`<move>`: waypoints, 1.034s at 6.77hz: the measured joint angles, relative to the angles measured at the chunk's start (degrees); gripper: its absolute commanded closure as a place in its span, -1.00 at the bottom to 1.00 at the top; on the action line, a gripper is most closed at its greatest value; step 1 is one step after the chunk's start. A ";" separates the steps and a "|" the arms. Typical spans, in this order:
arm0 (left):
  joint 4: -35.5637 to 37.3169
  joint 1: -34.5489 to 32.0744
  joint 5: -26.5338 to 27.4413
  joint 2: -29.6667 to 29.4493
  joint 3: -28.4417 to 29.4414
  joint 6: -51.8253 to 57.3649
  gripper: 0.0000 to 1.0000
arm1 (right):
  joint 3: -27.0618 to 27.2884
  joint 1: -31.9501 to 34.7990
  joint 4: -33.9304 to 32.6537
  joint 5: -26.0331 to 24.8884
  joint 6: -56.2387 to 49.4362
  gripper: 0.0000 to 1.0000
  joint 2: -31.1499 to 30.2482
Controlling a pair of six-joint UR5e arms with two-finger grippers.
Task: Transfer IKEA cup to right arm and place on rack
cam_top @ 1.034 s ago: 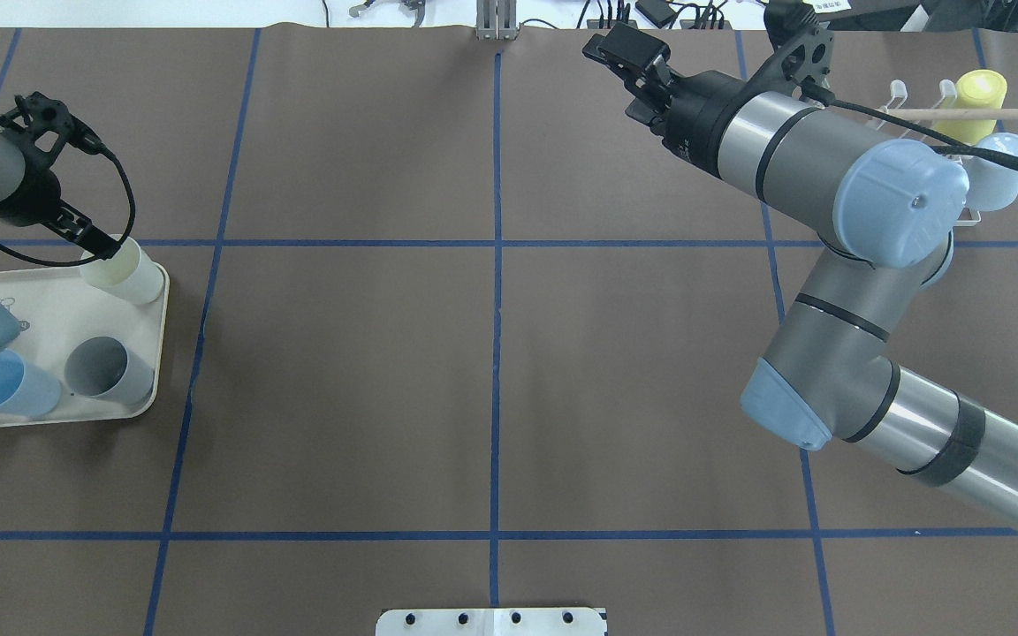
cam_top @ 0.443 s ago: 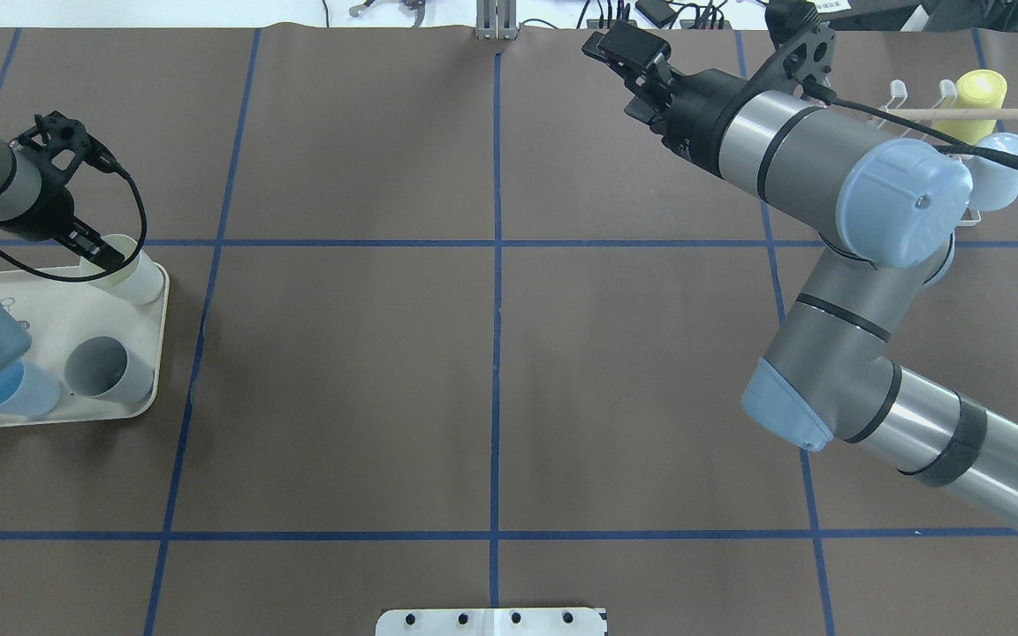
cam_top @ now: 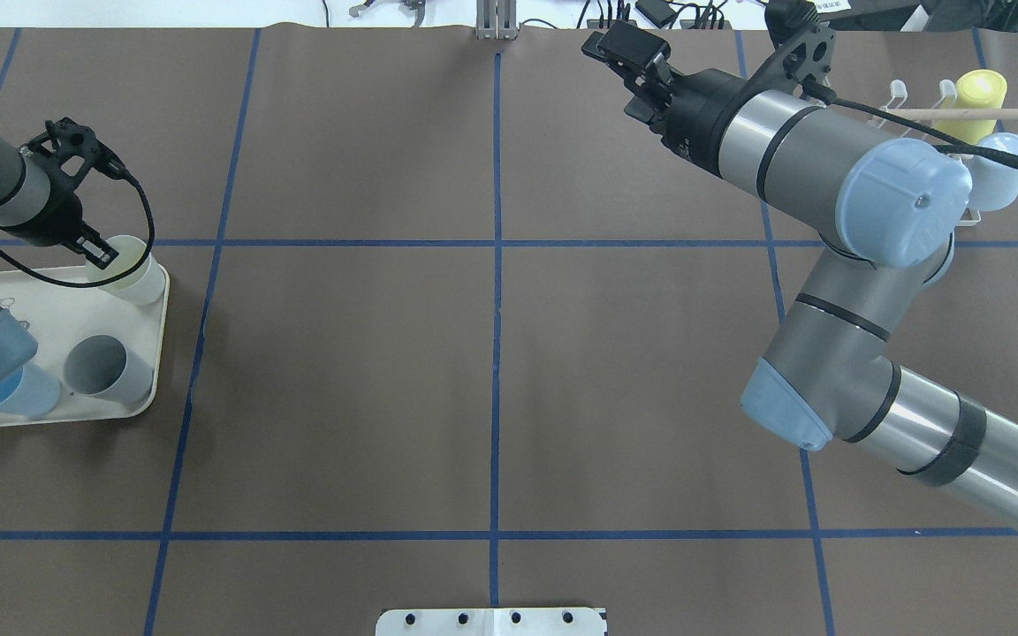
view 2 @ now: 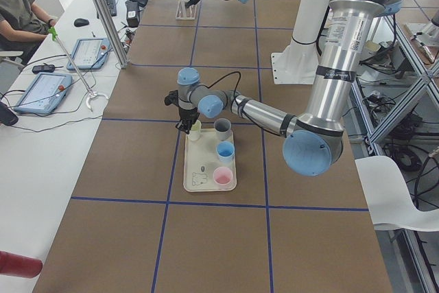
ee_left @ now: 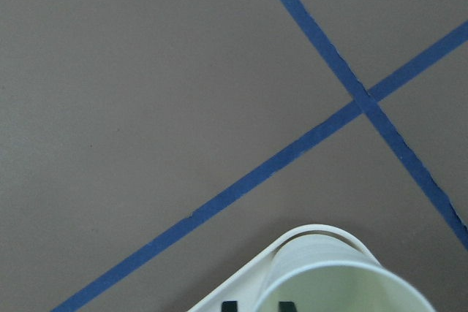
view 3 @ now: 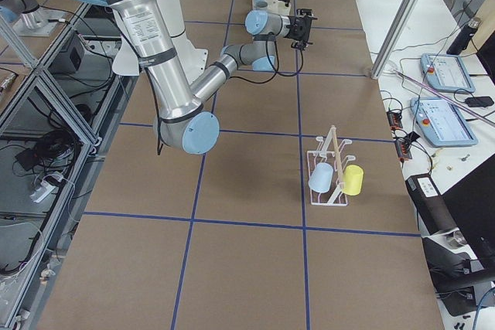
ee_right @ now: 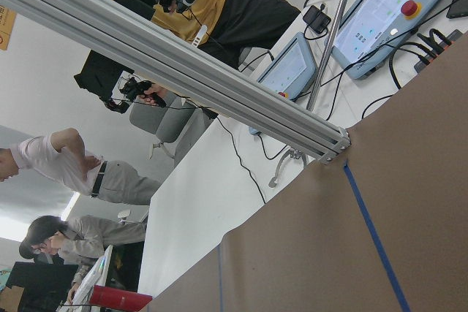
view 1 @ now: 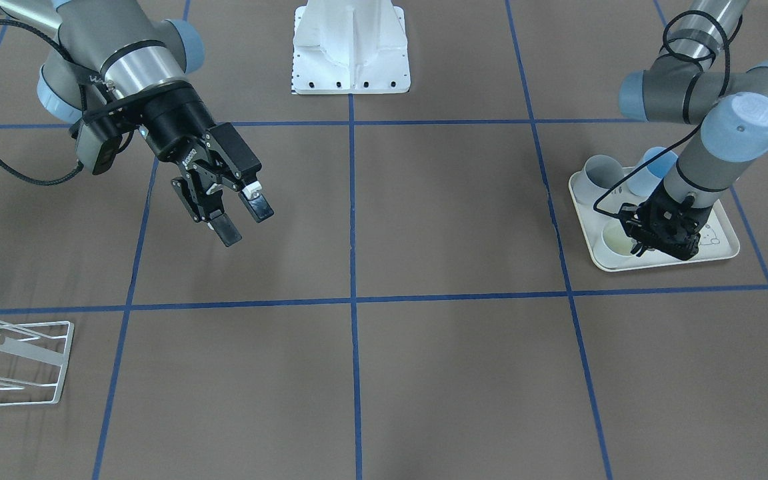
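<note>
The fingers (ee_left: 229,305) of the left gripper (cam_top: 99,253) sit astride the near rim of the IKEA cup (cam_top: 134,276), one tip outside the wall and one just inside the mouth, with only a narrow gap between them. Whether they already press the wall cannot be told from these views. The cup stands upright in the corner of the cream tray (cam_top: 49,309) that lies farthest from the robot and nearest the tabletop's middle. It shares the tray with a grey cup, a blue cup and a pink cup, each standing apart from it. Across the tabletop, the right gripper (view 1: 244,223) hangs in the air with its fingers spread wide and nothing between them, well apart from the cup. The rack (view 3: 330,179) beyond it already carries a yellow cup (cam_top: 979,95) and a pale blue cup (cam_top: 997,172). By that, the task looks to be at its very start: the pick is being set up, while the lift, the hand-over to the right arm and the hanging on the rack are all left to do. The cup itself is a plain, smooth, pale yellow-green tumbler, thin-walled and slightly tapered. It has an open mouth, an empty inside and no handle, so it will probably be light and a little slippery in a rim pinch.
</note>
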 measured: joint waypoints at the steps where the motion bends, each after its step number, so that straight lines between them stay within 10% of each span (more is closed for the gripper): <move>1: 0.54 -0.51 0.32 0.37 -1.21 0.08 1.00 | 0.01 0.00 0.00 -0.01 0.03 -0.99 0.03; 5: 0.88 -10.72 0.64 -0.03 -3.96 -4.69 1.00 | 0.11 -0.01 0.06 -0.01 0.08 -0.99 0.27; 7: -4.12 -11.54 0.52 -4.36 -6.00 -24.24 1.00 | 0.32 -0.08 0.08 -0.05 0.26 -0.99 0.70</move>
